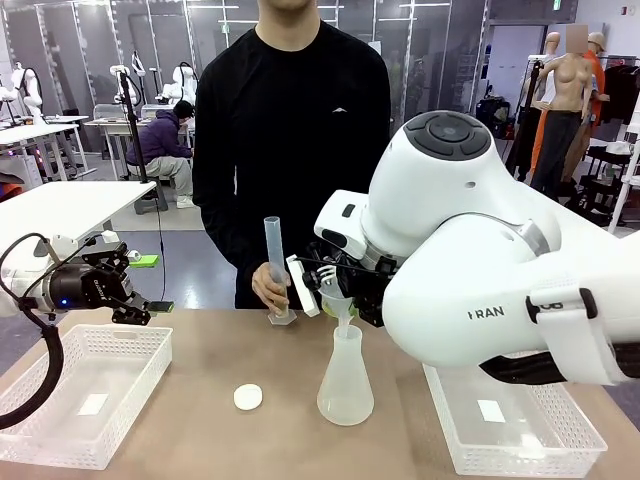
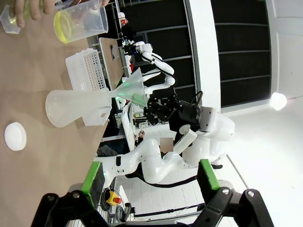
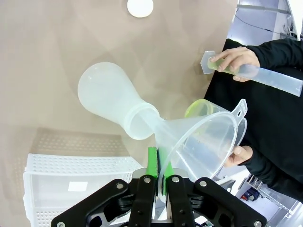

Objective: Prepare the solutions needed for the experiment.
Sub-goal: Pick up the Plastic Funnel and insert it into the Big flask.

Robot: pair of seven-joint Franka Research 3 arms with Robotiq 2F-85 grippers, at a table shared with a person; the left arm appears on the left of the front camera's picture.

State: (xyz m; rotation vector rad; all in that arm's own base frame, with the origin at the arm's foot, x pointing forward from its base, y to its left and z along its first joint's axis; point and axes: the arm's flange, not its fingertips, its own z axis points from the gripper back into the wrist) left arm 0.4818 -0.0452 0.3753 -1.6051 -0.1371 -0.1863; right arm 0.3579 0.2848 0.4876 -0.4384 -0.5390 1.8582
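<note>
Front view, nearest first: a left basket point(image 1: 40, 395) and a right basket point(image 1: 575, 440) flank the counter point(image 1: 200, 340). The robot's left hand point(image 1: 130, 300) hovers by the left basket's far rim, fingers spread and holding nothing. Mid-counter stands the conical flask point(image 1: 345, 385), with a white cap point(image 1: 248, 397) beside it. The robot's right hand point(image 3: 158, 165) is clamped on the rim of a funnel point(image 3: 203, 142) whose spout sits in the flask's neck. Just beyond the funnel, the person holds a beaker point(image 2: 78, 23) of yellow-green solution point(image 2: 64, 26) and steadies a graduated cylinder point(image 1: 275, 255) upright on the counter.
</note>
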